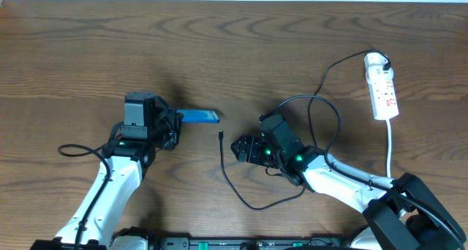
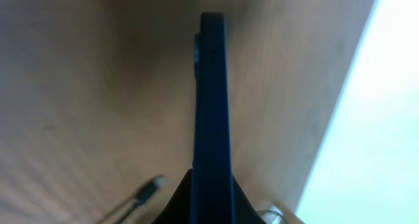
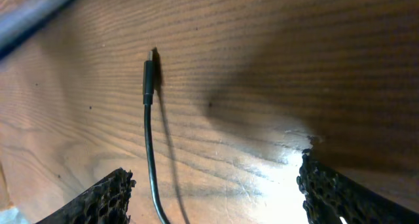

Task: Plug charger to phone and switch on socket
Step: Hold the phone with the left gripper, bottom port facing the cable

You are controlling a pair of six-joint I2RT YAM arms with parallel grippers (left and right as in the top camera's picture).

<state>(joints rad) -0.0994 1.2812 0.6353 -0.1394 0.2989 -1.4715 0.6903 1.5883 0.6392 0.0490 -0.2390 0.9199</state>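
The left gripper [image 1: 174, 124] clamps the slim blue phone [image 1: 199, 117] on edge, while the right gripper [image 3: 213, 188] (jaws apart) risks closing off-centre and knocking aside the thin black charger cable [image 3: 148, 152] and its tiny connector tip [image 3: 149, 76].

Overhead faces down; close wrist views share charger [image 3: 148, 83].

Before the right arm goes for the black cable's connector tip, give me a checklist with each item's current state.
1. Left gripper shut on the slim dark blue-edged phone: ok.
2. Phone's charging port facing the connector: cannot tell.
3. Right gripper open: ok.
4. Small black connector tip of the thin black charger cable lying free on the brown wooden table: ok.
5. Connector tip between the right gripper's fingers: not ok, it lies ahead of them.
6. White elongated power strip switched on: cannot tell.
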